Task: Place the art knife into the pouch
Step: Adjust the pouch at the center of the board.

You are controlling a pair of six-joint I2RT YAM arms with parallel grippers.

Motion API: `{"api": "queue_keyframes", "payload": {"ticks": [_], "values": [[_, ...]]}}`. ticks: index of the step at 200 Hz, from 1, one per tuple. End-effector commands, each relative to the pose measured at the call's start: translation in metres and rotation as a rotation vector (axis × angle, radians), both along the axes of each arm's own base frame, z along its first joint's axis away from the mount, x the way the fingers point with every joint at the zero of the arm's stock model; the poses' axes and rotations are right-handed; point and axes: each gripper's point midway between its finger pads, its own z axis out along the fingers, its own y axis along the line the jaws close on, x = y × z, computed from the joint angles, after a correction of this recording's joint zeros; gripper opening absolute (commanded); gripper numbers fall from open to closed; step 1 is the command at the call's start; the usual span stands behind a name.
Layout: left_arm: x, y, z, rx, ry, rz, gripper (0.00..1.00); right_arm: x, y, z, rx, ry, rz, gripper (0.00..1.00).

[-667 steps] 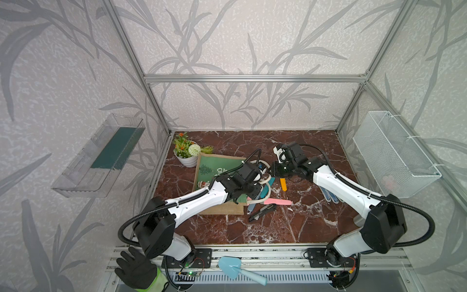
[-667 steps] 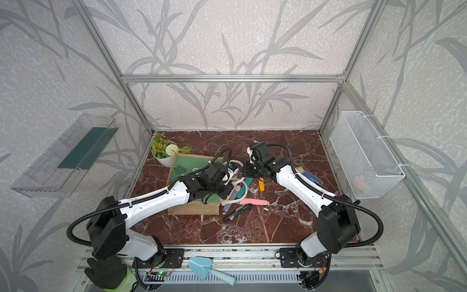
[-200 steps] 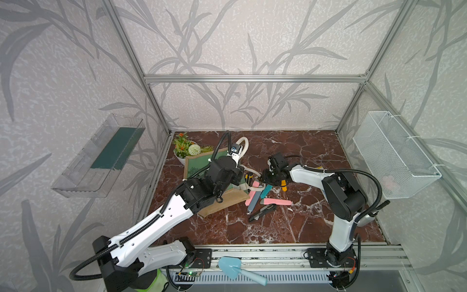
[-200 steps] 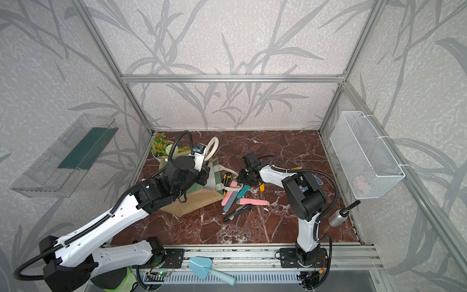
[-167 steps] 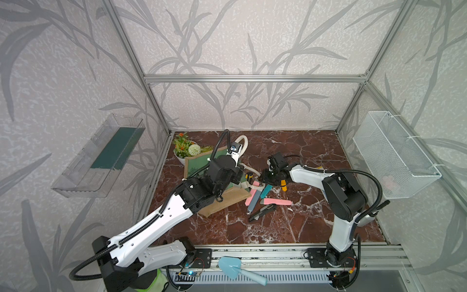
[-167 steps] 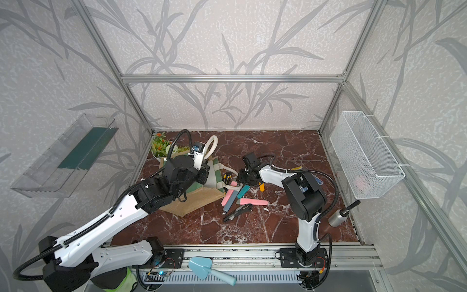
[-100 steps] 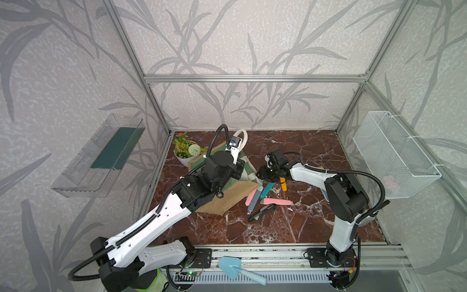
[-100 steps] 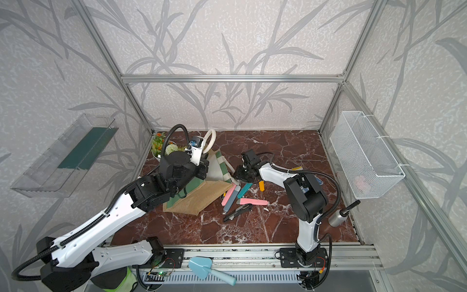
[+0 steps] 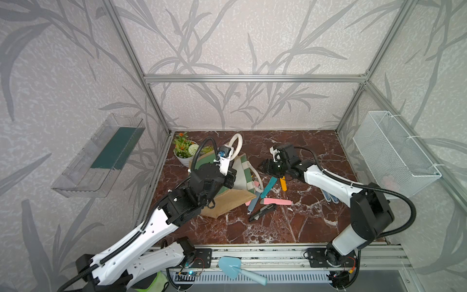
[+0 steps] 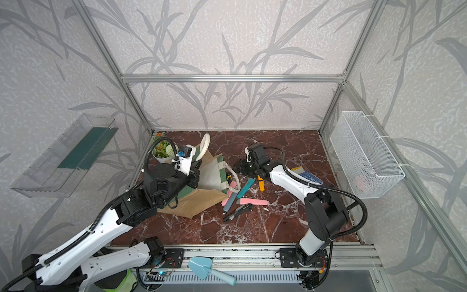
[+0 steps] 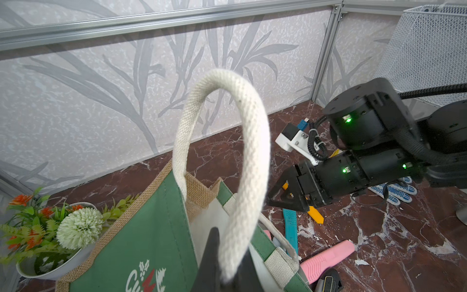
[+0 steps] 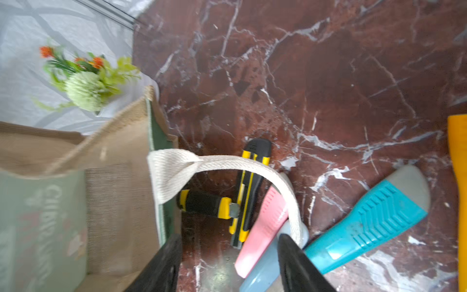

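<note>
The pouch point(image 9: 227, 199) is a tan jute bag with green panels point(image 11: 141, 242), tipped on the marble floor with its white-lined mouth facing right. My left gripper point(image 11: 228, 252) is shut on its upper white handle point(image 11: 250, 151) and holds it up. My right gripper point(image 12: 230, 240) hangs open and empty just outside the mouth point(image 9: 264, 166). Below it a black-and-yellow art knife point(image 12: 250, 187) lies on the floor under the lower handle loop point(image 12: 227, 161). A second one point(image 12: 204, 203) lies crosswise against the pouch's edge.
More knives lie right of the pouch: pink point(image 9: 276, 201), teal point(image 9: 269, 187), orange point(image 9: 283, 183), blue-grey point(image 9: 252, 204) and black point(image 9: 262, 212). A flower pot point(image 9: 185, 149) stands behind the pouch. A white wire basket point(image 9: 394, 151) hangs on the right wall, a clear shelf point(image 9: 101, 156) on the left.
My left gripper has lifted the handle, raising and tipping the pouch so its mouth faces right. My right gripper's jaws have spread wider beside the mouth.
</note>
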Motion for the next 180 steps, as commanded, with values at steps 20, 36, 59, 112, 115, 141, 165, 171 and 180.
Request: {"api": "queue_keyframes", "payload": {"ticks": [20, 36, 59, 112, 115, 141, 165, 171, 180], "values": [[-0.001, 0.003, 0.020, -0.043, -0.047, 0.003, 0.00, -0.020, 0.022, -0.003, 0.050, 0.051, 0.054, 0.68], [-0.002, 0.000, 0.020, -0.031, -0.035, -0.010, 0.00, -0.022, 0.033, -0.003, 0.074, 0.057, 0.080, 0.68], [-0.002, -0.001, 0.019, -0.029, -0.031, -0.018, 0.00, -0.026, 0.046, -0.002, 0.053, 0.045, 0.115, 0.67], [-0.003, 0.002, 0.021, -0.043, -0.038, -0.006, 0.00, -0.019, 0.065, -0.024, 0.026, 0.076, 0.135, 0.39], [-0.003, 0.003, 0.021, -0.042, -0.038, -0.006, 0.00, -0.018, 0.065, -0.025, 0.024, 0.075, 0.132, 0.37], [-0.003, 0.021, 0.015, -0.051, -0.013, 0.083, 0.00, -0.009, 0.056, -0.018, -0.039, 0.021, 0.106, 0.13], [-0.005, 0.047, 0.009, -0.089, -0.020, 0.198, 0.00, -0.005, 0.040, -0.006, -0.098, -0.030, 0.057, 0.00], [-0.006, 0.053, 0.007, -0.094, -0.023, 0.221, 0.00, -0.004, 0.037, -0.007, -0.110, -0.034, 0.049, 0.00], [-0.007, 0.063, 0.003, -0.098, -0.014, 0.269, 0.00, -0.005, 0.034, 0.005, -0.109, -0.060, 0.043, 0.00]]}}
